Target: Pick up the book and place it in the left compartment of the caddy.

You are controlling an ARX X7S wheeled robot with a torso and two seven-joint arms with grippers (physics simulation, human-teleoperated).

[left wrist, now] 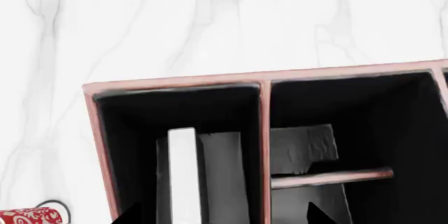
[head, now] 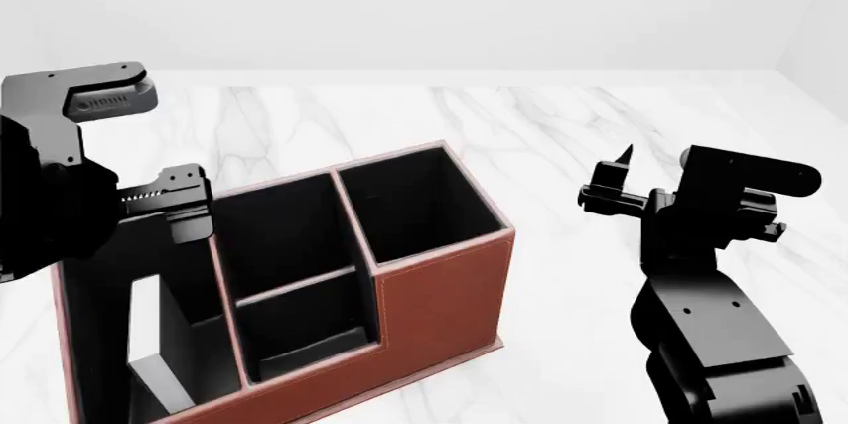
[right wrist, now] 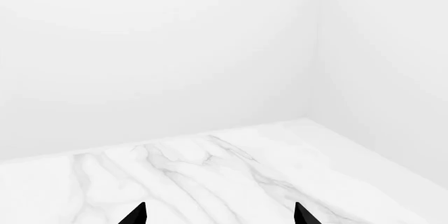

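Note:
The black book [left wrist: 183, 177] stands on edge, white page edges up, inside the left compartment [left wrist: 217, 109] of the red-brown caddy [left wrist: 175, 83]. My left gripper [left wrist: 224, 218] hovers over that slot, open, its tips well apart on either side and not touching the book. In the head view the book [head: 143, 331] shows as a white strip in the caddy's [head: 444, 290] leftmost slot, below my left gripper [head: 183, 208]. My right gripper [head: 613, 178] hangs open and empty over bare marble to the right of the caddy [right wrist: 218, 215].
The red-and-white patterned mug [left wrist: 28, 216] lies on the marble table [left wrist: 210, 19] just outside the caddy's wall. Two small slots share a divider [left wrist: 329, 177] beside the book's slot. A tall square slot [head: 411, 201] stands at the caddy's far end.

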